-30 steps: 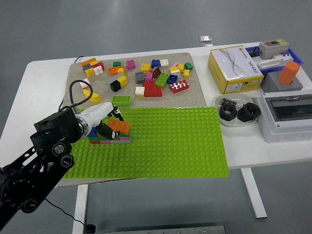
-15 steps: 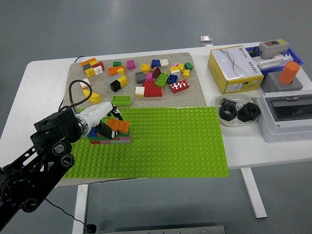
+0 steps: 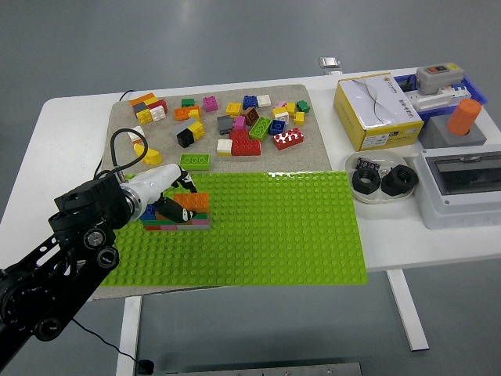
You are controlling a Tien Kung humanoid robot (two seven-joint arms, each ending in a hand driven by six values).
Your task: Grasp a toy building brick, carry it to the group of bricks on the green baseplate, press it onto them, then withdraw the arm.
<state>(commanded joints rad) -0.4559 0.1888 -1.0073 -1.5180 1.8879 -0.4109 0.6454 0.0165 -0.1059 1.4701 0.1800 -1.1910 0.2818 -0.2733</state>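
The green baseplate (image 3: 266,227) covers the table's front middle. Near its left edge stands a small stack of bricks (image 3: 178,223). An orange brick (image 3: 192,202) lies flat on top of that stack. My left hand (image 3: 172,196) comes in from the lower left and is shut on the orange brick, its black fingertips (image 3: 171,211) curled against the brick's left side. The right hand is out of the picture.
Many loose bricks (image 3: 243,125) lie on the grey mat (image 3: 305,160) behind the baseplate, with a lime brick (image 3: 195,161) closest to my hand. A yellow box (image 3: 376,110), a dish (image 3: 380,193) of black nuts and a grey switch box (image 3: 458,184) stand at the right.
The orange brick was tilted above the stack and has come down level onto it. My left hand has barely shifted.
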